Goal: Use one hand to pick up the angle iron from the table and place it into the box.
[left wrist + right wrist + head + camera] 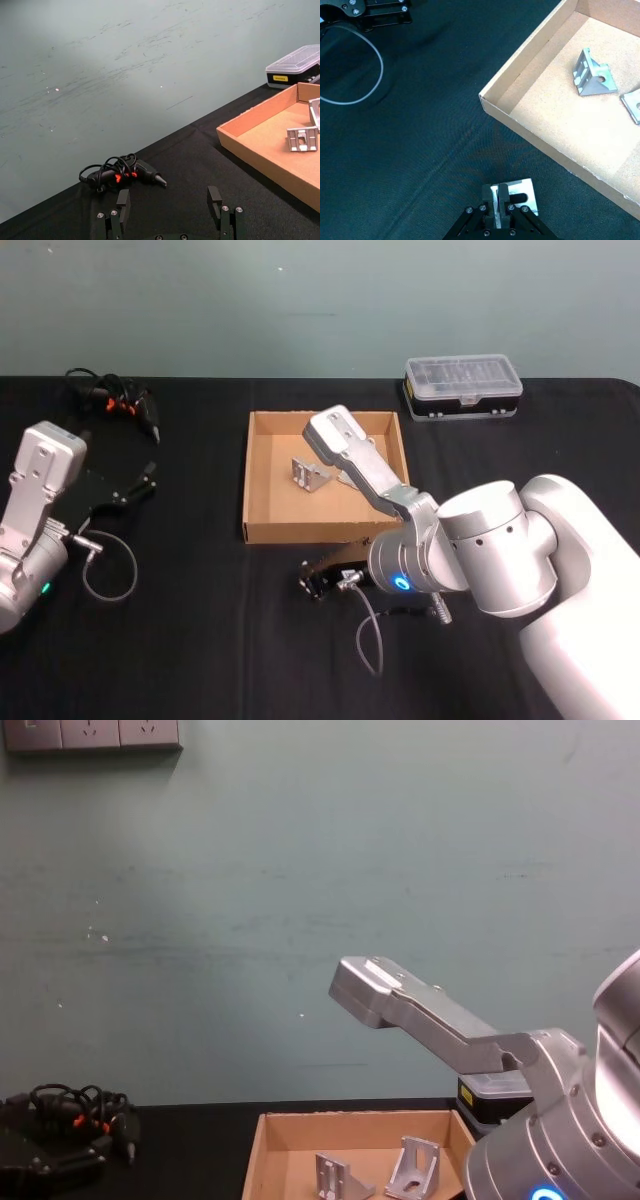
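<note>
My right gripper [499, 196] is shut on a silver angle iron [522, 196], held over the black table [410, 130] just outside the near wall of the tan box [530, 125]. In the head view this right gripper [322, 578] sits in front of the box [262, 475]. Whether the held piece touches the table I cannot tell. Two more angle irons lie inside the box, one upright [592, 80] and one at the picture's edge [632, 102]; from the chest they stand side by side [335, 1175] [415, 1168]. My left gripper [169, 202] rests open at the far left, holding nothing.
A clear-lidded plastic case [462, 385] stands behind the box to the right. A black tool with orange parts and coiled cable [115, 400] lies at the back left. A grey cable loop [110, 570] hangs by the left arm.
</note>
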You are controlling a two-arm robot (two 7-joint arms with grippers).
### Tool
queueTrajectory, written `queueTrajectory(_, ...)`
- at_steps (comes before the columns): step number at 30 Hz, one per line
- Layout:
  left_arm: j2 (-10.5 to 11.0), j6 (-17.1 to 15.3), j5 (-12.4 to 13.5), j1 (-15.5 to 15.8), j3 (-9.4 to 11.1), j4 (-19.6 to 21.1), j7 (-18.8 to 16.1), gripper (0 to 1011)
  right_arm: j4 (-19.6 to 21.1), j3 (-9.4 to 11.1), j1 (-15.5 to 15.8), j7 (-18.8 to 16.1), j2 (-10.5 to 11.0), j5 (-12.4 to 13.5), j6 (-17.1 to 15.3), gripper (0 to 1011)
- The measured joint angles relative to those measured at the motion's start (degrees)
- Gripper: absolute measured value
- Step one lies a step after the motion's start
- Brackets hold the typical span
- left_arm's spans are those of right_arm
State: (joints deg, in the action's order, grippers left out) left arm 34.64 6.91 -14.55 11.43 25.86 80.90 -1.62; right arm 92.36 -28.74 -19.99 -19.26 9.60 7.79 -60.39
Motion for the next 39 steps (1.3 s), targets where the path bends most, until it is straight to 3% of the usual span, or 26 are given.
queueTrajectory(7,0.00,0.00,0.00,0.00,0.00,0.00,0.00,1011,0.52,0.05,0.20,-0.37,0.20,-0.11,0.00,72)
queueTrajectory(15,0.00,0.00,0.00,0.00,0.00,0.00,0.00,1011,4.90,0.74,1.38,-2.12,0.77,-0.45,-0.30,72)
queueTrajectory(26,0.00,0.00,0.00,0.00,0.00,0.00,0.00,1011,9.80,3.71,2.31,-3.43,0.78,-0.79,-0.53,71)
queueTrajectory(33,0.00,0.00,0.00,0.00,0.00,0.00,0.00,1011,8.54,5.82,1.25,-3.38,0.10,-1.75,0.71,72)
queueTrajectory(39,0.00,0.00,0.00,0.00,0.00,0.00,0.00,1011,4.64,7.33,-0.48,-2.68,-1.08,-2.92,2.12,71)
